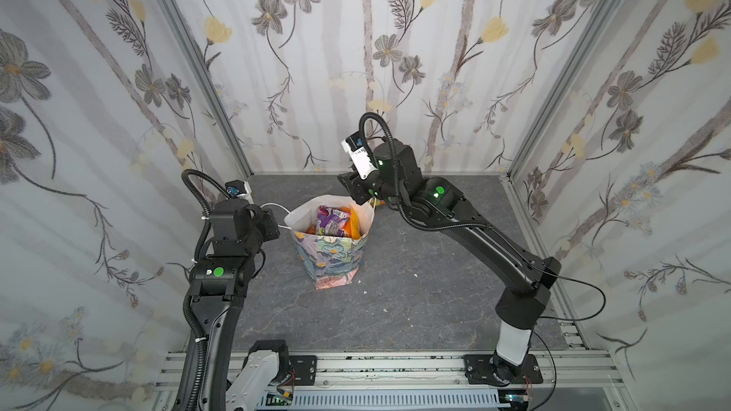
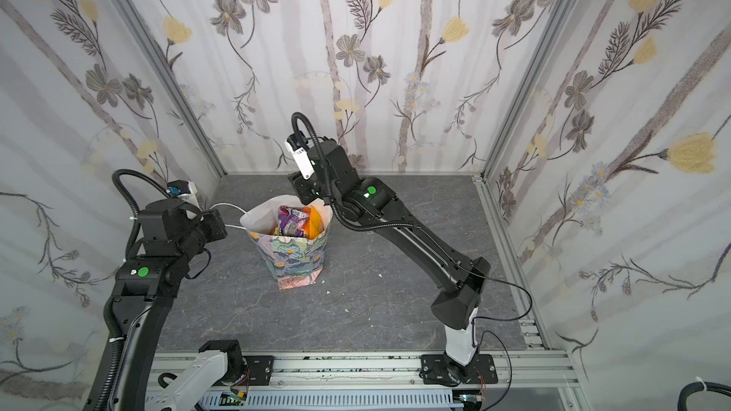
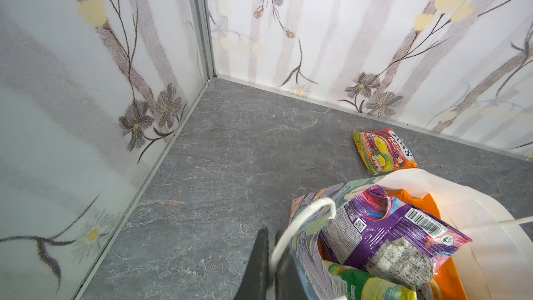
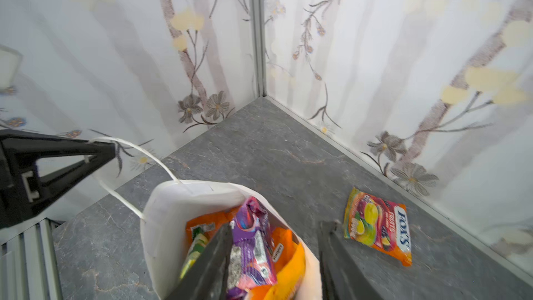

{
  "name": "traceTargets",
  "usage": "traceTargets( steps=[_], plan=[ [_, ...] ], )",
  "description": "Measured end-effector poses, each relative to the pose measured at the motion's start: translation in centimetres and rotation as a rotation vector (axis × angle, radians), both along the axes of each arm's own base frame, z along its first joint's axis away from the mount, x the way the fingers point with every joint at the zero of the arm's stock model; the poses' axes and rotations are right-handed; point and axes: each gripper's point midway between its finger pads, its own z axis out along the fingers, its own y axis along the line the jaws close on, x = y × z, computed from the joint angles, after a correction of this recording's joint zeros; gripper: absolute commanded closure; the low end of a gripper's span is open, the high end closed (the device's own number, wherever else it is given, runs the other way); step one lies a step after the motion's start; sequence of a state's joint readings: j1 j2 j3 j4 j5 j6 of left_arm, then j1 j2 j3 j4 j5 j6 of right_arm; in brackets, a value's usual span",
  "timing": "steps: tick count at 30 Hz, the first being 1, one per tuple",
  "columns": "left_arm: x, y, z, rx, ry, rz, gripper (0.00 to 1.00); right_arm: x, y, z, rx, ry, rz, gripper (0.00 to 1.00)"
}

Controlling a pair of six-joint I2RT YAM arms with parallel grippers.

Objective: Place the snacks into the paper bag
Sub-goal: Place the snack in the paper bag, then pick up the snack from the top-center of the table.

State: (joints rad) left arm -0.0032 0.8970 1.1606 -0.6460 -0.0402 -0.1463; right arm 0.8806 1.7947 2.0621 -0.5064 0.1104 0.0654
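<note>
the left gripper [image 4: 108, 151] is clamping the paper bag [image 4: 161, 212] by its cord handle [image 4: 138, 148], the right gripper [image 4: 277, 226] is hovering open over the snacks [image 4: 253, 243] inside, and one packet [image 4: 377, 226] is lying outside on the table [image 4: 259, 154] — reaching across for it could be tipping the bag.

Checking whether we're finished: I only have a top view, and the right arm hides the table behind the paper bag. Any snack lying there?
Observer: Yes, one orange FOX'S Fruits packet lies flat on the grey table behind the paper bag.
Operator: Is the right gripper holding anything?
Observer: No, the right gripper is open above the purple packet inside the bag.
Operator: And the left?
Observer: The left gripper is shut on the bag's white cord handle.
</note>
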Motion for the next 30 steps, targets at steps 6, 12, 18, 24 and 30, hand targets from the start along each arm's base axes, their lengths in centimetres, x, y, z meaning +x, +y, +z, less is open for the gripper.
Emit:
traceTargets(
  steps=[6,12,18,24,30],
  plan=[
    [0.3,0.0,-0.1,0.004,0.006,-0.003,1.0,3.7,-9.1,-2.9,0.106,0.087,-0.182,0.41],
    [0.7,-0.3,-0.2,-0.003,0.013,-0.018,1.0,4.9,-14.1,-6.6,0.196,0.169,-0.26,0.4],
    [1.1,-0.6,0.8,-0.014,0.007,-0.03,0.65,5.6,-15.6,-10.8,0.247,0.269,-0.269,0.39],
    [1.2,0.0,1.6,-0.027,0.018,-0.003,0.32,6.6,-14.9,-12.1,0.287,0.307,-0.213,0.37],
    [1.5,0.2,0.2,-0.045,0.073,-0.005,0.28,7.0,-13.8,-14.1,0.289,0.356,-0.167,0.37]
  ],
)
